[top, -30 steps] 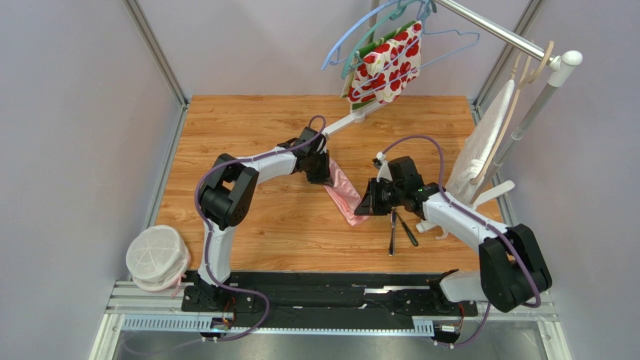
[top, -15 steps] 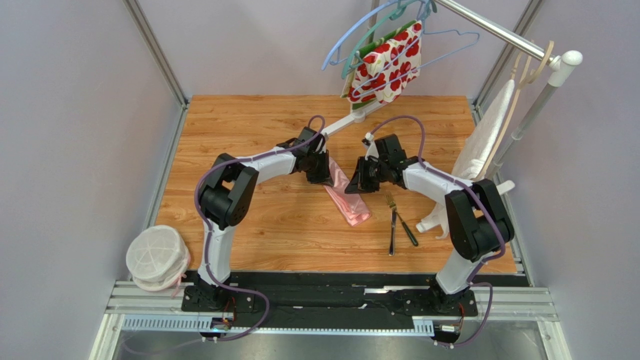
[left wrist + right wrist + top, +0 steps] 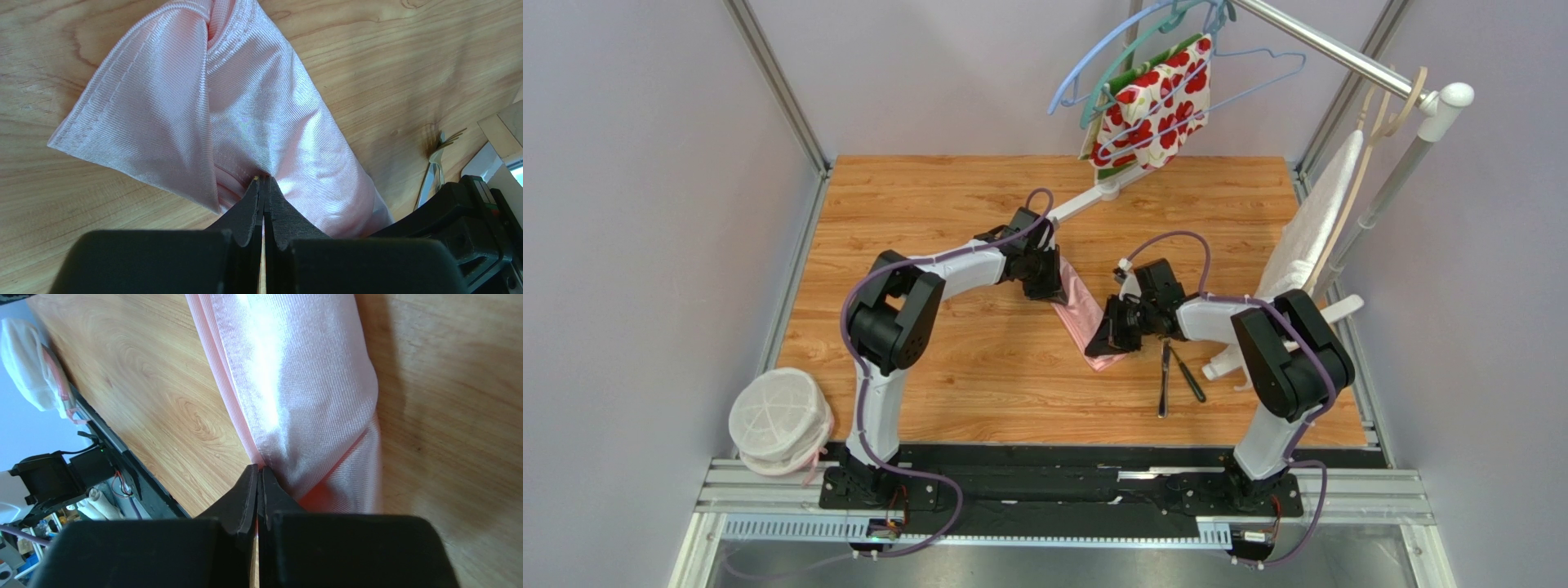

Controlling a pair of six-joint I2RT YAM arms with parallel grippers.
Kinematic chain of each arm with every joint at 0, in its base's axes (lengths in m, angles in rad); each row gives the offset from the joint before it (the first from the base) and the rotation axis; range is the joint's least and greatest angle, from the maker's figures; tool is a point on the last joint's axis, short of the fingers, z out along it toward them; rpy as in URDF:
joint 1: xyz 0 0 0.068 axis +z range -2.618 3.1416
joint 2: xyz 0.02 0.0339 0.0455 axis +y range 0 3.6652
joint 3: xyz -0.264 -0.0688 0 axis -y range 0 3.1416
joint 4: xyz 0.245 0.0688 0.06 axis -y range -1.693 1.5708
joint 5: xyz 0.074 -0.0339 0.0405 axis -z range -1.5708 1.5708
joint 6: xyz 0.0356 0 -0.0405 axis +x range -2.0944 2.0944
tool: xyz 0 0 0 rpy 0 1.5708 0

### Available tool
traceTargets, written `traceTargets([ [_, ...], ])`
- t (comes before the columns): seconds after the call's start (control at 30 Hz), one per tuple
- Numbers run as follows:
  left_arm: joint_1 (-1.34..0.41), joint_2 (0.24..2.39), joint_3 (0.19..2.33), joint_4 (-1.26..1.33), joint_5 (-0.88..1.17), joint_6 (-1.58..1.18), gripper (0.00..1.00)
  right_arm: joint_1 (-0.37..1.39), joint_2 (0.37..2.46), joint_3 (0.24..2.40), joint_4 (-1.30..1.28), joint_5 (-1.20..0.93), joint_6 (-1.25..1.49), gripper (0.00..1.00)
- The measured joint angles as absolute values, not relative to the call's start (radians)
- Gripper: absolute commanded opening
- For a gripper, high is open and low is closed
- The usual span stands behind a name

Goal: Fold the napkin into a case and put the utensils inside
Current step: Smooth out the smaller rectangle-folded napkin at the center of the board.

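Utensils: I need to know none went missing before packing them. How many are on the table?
2. The fork lies on the table just right of the napkin; the silver knife lies right beside it. The right arm hides their far ends.

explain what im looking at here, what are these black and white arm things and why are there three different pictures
These are two robot arms bolted at the near edge of a wooden table, each ending in a two-finger gripper. The wide picture comes from a fixed camera above and behind them. The two close-ups come from a small camera on each wrist, looking along its own fingers. On the table is a light-pink napkin, partly folded, and beside it a fork and a silver knife. The left gripper and the right gripper are both shut, each apparently pinching one end of the napkin. At the back, a red-and-white floral cloth hangs on hangers from a rail.
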State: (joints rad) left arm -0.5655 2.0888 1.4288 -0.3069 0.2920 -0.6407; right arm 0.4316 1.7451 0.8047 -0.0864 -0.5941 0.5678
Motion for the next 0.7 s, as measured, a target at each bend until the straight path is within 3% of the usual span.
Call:
traceTargets([
  [0.23, -0.545, 2.089, 1.430, -0.329, 0.334, -0.600, 0.00, 0.430, 1.732, 0.731, 0.051, -0.624, 0.584, 0.00],
  [0.43, -0.534, 2.026, 1.371, -0.330, 0.366, -0.563, 0.16, 0.432, 1.716, 0.724, 0.049, -0.623, 0.590, 0.00],
  [0.7, -0.520, 1.911, 1.412, -0.329, 0.385, -0.613, 0.04, 0.432, 1.706, 0.742, -0.012, -0.610, 0.587, 0.00],
])
